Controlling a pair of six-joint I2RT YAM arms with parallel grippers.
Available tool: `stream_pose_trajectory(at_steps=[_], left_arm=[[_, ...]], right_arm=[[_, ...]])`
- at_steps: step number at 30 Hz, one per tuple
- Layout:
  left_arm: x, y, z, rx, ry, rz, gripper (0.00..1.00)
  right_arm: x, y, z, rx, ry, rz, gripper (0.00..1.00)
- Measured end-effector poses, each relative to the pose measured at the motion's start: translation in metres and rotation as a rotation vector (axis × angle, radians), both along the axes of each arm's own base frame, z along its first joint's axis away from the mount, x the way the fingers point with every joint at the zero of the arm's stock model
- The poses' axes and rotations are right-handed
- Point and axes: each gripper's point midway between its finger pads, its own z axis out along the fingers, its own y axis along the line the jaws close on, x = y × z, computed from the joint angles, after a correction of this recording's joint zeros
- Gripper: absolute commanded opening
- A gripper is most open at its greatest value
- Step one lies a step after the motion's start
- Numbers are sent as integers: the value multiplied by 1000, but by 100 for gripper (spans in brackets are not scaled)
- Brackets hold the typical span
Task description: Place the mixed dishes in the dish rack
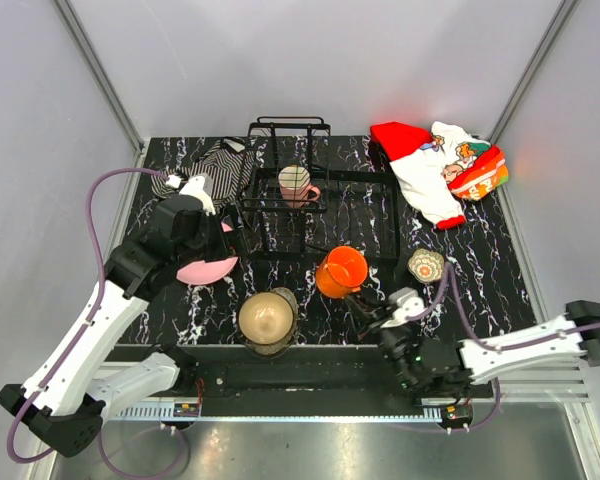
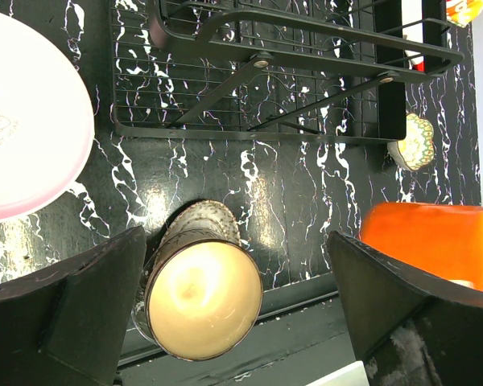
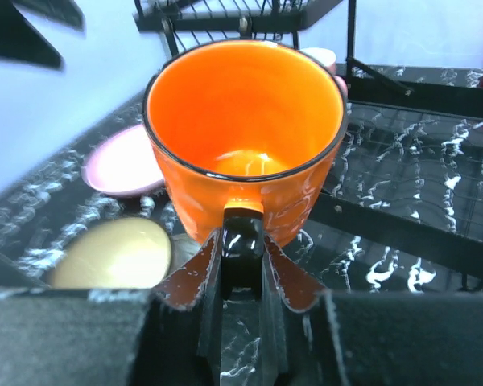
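Right gripper [image 3: 243, 241] is clamped on the handle of the small orange cup [image 3: 245, 121]. The cup sits mouth-up toward the table's front edge, handle pointing back at the gripper. It's glossy with a dark rim. The dish rack [image 1: 370, 215] lies just beyond the cup, toward the back edge, so the right arm is nearer. Left gripper [image 2: 241, 301] is spread wide and holds nothing, above the pink plate's right end.

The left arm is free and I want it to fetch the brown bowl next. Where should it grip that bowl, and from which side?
Probably the rim, from straight above. The brown bowl stands mouth up with its cream inside bare, so one finger of the open left gripper can drop inside and one outside. Its left rim is nearest and apart from the pink plate.
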Motion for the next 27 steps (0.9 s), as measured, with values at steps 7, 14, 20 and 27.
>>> stream_pose_trajectory(at_steps=[7, 14, 20, 27], left_arm=[[0, 0, -1, 1, 2, 0, 99], [0, 0, -1, 1, 2, 0, 99], [3, -2, -2, 0, 0, 0, 99], [8, -5, -15, 17, 28, -1, 99]], right_arm=[[3, -40, 28, 138, 83, 21, 0], [9, -61, 10, -29, 72, -46, 0], [17, -67, 24, -125, 32, -85, 0], [40, -85, 28, -117, 33, -188, 0]])
